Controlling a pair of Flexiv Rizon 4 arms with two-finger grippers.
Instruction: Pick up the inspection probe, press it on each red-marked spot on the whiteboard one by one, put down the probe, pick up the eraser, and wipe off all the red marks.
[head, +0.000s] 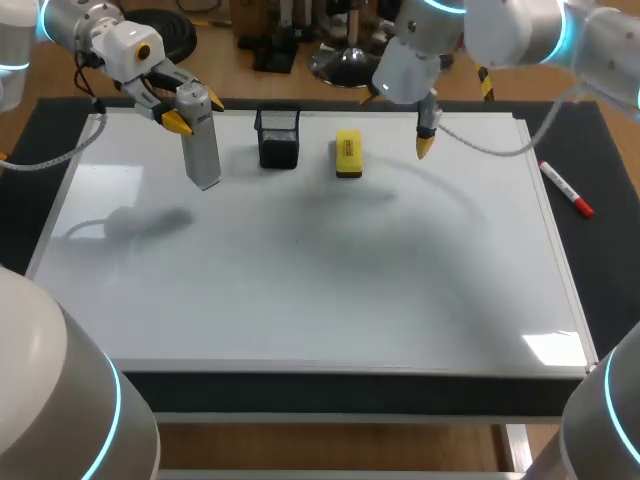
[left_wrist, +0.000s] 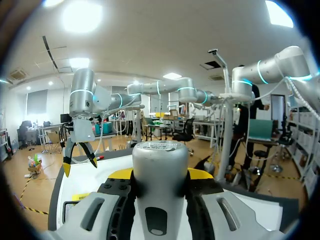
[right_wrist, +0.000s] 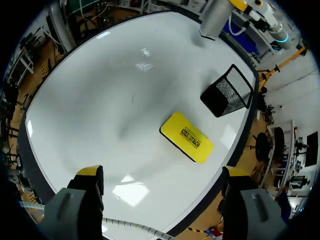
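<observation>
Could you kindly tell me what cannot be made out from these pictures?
- Left wrist view: the probe, between the jaws of the left gripper, hides its own tip and the whiteboard under it.
- Head view: an arm link covers the whiteboard's near left corner, so marks there would not show.
- Head view: the mesh holder is too dark inside to tell its contents.
</observation>
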